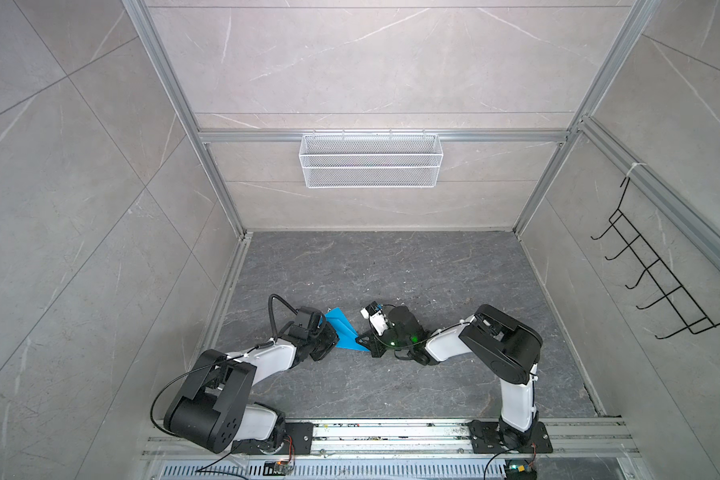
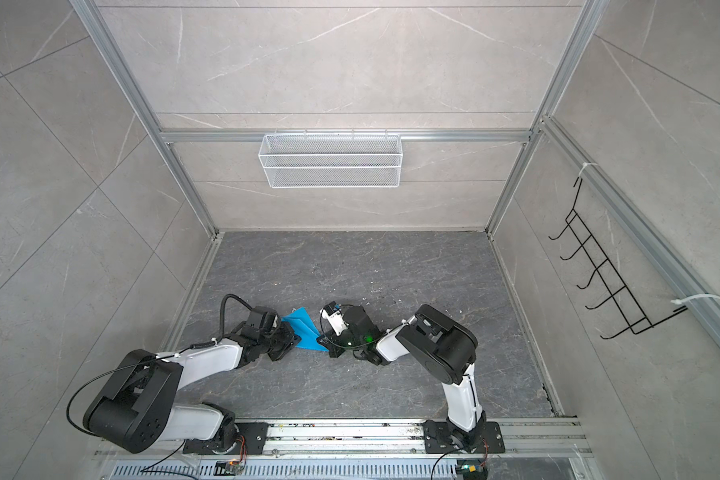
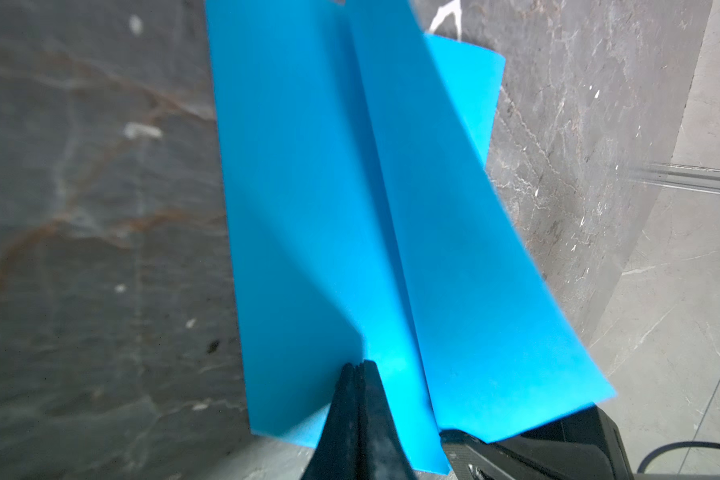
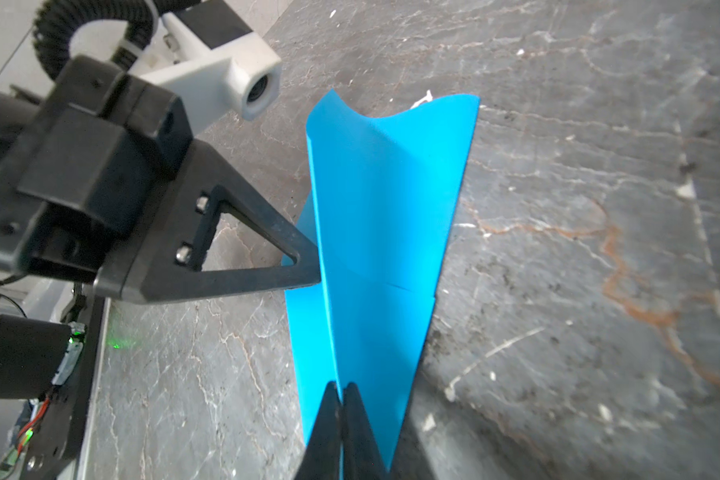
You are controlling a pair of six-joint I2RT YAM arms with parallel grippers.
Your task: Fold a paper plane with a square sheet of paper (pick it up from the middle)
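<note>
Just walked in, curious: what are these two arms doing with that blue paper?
Both grippers hold a paper plane. The left gripper is shut on its crease partway along; the right gripper is shut on it near the pointed end. The blue paper already has a dart shape, held between them over the dark table.

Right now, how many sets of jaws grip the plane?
2. The left jaws pinch the plane partway along its length; the right jaws pinch its narrow end. Both grips show in the wrist views.
</note>
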